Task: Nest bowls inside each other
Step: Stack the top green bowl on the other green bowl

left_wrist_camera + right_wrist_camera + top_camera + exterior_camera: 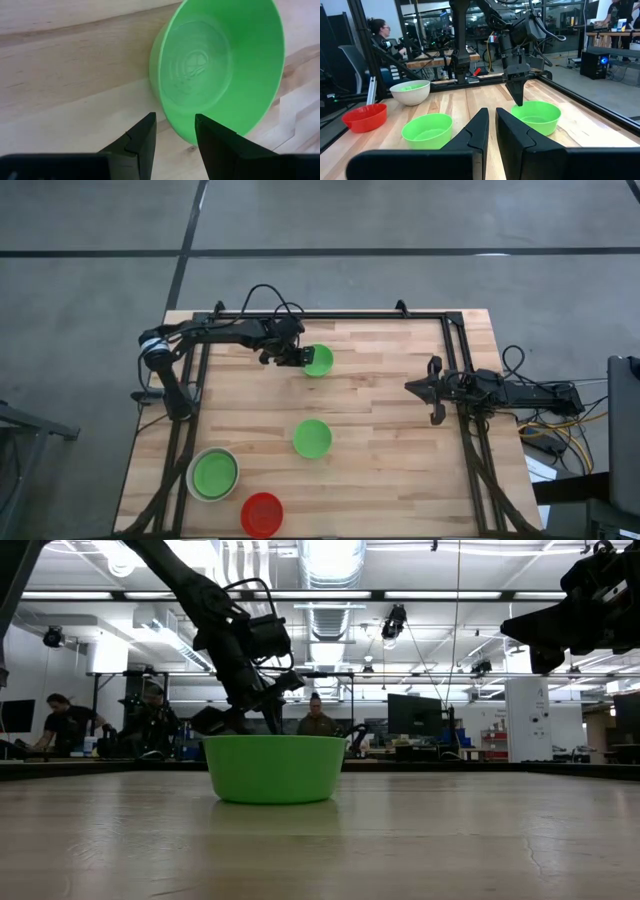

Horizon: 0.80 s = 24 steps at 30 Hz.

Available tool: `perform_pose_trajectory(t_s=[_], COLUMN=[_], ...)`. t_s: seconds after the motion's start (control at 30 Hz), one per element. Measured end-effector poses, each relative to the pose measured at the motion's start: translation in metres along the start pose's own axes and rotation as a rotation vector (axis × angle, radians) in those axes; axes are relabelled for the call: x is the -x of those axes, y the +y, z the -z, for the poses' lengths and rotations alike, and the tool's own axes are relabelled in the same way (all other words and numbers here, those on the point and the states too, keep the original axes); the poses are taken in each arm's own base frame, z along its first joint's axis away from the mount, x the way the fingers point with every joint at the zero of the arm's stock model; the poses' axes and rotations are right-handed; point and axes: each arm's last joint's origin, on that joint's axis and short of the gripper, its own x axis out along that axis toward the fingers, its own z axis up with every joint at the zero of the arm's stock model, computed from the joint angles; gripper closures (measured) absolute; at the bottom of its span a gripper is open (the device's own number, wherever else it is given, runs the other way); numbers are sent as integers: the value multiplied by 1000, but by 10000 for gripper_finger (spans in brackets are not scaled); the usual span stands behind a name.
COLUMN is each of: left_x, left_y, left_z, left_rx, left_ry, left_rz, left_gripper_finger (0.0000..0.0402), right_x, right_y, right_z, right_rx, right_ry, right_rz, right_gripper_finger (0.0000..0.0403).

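Observation:
A green bowl point(318, 360) sits upright on the wooden table toward its far side, also in the left wrist view point(220, 65). My left gripper point(293, 359) slants down at this bowl's left rim, open. One finger point(142, 135) is outside the wall and the other point(210, 135) is over the inside. A second green bowl point(312, 438) stands mid-table. A pale bowl point(213, 473) with a green bowl nested inside it and a red bowl point(262, 514) stand near the front left. My right gripper point(412, 387) waits at the right side, level, fingers together. My left gripper point(175, 125) has the far green bowl's left rim point(170, 122) between its open fingers, coming from above at a slant from the table's left. I cannot tell whether either finger touches the bowl, which rests flat on the table.
Black frame rails point(455, 350) run along the table's edges. Bare wood lies between the bowls and toward the right. In the low view the middle green bowl point(273, 768) hides the far one. People sit in the room beyond point(60, 725).

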Motion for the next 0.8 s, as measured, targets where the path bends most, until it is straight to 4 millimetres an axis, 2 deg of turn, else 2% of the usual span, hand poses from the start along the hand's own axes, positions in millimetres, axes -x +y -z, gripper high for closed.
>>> perform_pose_trajectory(t_s=[0.17, 0.47, 0.8], left_x=[0, 0, 0], left_y=[0, 0, 1], left_z=[0, 0, 1], left_rx=[4, 6, 8], left_ry=[8, 15, 21], left_rz=[7, 8, 1], left_gripper_finger=[279, 387, 397], right_x=[0, 0, 0], right_y=[0, 0, 0], right_z=[0, 0, 0], right_rx=[0, 0, 0], right_ry=[0, 0, 0], right_rz=[0, 0, 0], right_gripper_finger=[369, 369, 369])
